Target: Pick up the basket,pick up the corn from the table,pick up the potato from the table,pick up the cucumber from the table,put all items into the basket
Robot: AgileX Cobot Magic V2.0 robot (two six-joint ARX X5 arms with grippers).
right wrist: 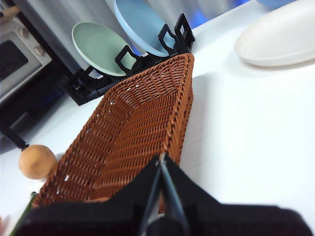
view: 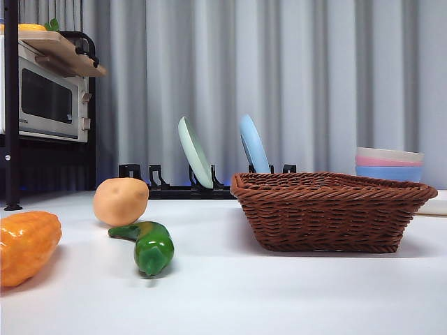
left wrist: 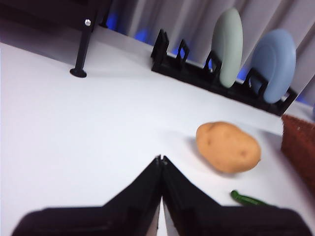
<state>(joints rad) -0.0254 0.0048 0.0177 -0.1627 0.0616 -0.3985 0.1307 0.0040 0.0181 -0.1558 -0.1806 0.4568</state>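
Corn [view: 25, 246] cut off at frame edge; both claws pressed closed, empty.

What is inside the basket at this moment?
The right wrist view shows only bare wicker on the visible part of the basket's floor; the right gripper covers its near end. The corn, potato and cucumber lie on the table.
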